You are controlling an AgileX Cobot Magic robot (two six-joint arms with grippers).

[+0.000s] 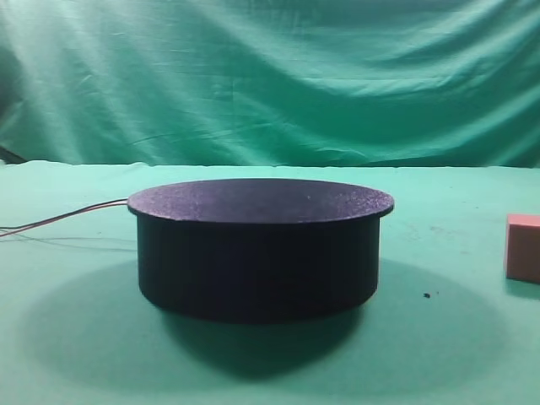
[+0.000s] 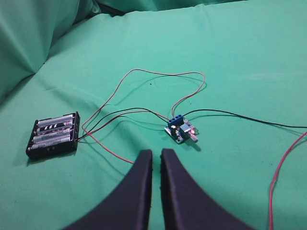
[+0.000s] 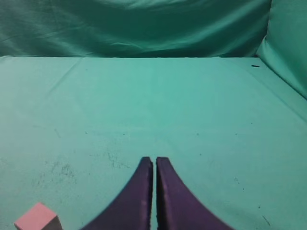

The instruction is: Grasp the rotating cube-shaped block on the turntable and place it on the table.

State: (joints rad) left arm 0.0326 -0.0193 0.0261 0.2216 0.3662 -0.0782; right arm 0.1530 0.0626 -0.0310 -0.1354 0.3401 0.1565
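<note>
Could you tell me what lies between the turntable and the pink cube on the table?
Only bare green cloth of the table, apart from one tiny dark speck, separates the turntable from the cube, as the exterior high view shows.

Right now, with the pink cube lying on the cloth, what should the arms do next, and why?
Probably nothing but stay parked: the pink cube already rests on the green table, off the bare turntable, and the right gripper and left gripper are shut on nothing.

The left gripper (image 2: 156, 155) has two smooth, matte black fingers that curve and taper to narrow tips. The right gripper (image 3: 154, 163) looks alike, tinged dark purple.
</note>
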